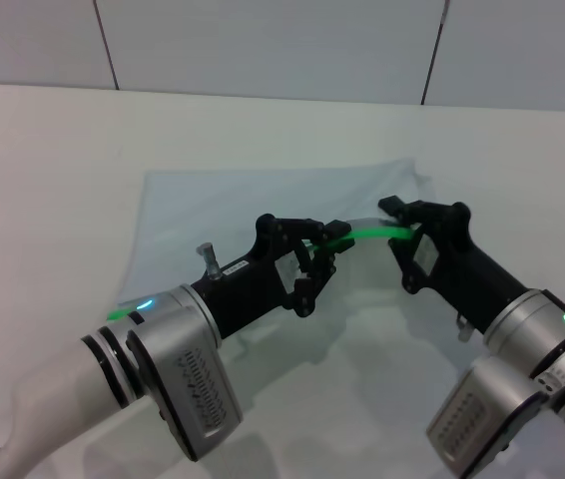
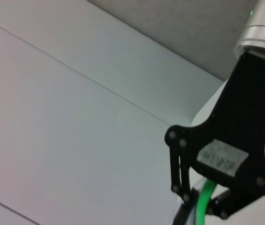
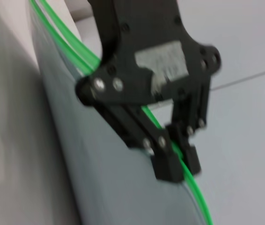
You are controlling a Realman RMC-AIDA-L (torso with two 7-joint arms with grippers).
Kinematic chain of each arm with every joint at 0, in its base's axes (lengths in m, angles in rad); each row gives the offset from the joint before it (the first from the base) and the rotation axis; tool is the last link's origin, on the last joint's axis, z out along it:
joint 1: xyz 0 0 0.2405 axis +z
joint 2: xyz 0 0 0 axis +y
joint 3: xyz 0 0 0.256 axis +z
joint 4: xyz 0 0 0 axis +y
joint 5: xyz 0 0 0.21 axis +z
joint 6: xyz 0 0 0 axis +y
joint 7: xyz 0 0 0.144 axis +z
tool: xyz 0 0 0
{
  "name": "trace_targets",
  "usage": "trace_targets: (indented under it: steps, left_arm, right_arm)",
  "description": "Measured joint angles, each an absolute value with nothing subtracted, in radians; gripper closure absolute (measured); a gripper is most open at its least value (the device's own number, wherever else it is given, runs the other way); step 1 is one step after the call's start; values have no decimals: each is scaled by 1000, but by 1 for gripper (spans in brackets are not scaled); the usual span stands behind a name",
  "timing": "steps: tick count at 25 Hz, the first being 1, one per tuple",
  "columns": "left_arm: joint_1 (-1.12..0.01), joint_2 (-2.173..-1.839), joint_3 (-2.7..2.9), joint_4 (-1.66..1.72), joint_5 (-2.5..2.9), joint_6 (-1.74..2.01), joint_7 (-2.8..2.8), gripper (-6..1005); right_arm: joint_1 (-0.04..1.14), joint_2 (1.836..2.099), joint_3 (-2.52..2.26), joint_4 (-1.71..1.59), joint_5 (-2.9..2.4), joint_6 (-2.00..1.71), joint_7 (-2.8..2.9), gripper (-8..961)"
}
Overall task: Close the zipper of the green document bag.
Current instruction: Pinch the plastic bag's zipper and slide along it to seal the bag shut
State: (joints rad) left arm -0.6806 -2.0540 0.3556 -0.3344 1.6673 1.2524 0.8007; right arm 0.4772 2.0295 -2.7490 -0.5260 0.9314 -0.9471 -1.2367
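Note:
The green document bag [image 1: 263, 200] is a pale blue-grey pouch on the white table, with its near long edge lifted off the surface. The bright green zipper [image 1: 372, 235] runs along that raised edge between my two grippers. My left gripper [image 1: 330, 244] is shut on the zipper near its middle; the right wrist view shows its fingers [image 3: 170, 164] pinching the zipper [image 3: 198, 201] above the bag [image 3: 114, 178]. My right gripper [image 1: 399, 218] is shut on the zipper's right end. In the left wrist view the right gripper [image 2: 202, 208] grips the zipper [image 2: 206, 194]. I cannot make out the slider.
The white table [image 1: 53, 170] stretches to both sides of the bag and in front of it. A tiled wall [image 1: 263, 40] stands behind the table's far edge.

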Motion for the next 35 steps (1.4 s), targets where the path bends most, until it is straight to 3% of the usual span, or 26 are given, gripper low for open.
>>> trace_targets:
  steps: [35]
  left_arm:
    - [-635, -2049, 237, -328, 1667, 1261, 801, 915]
  right_arm:
    - [418, 2026, -2455, -332, 932, -1035, -1044, 810]
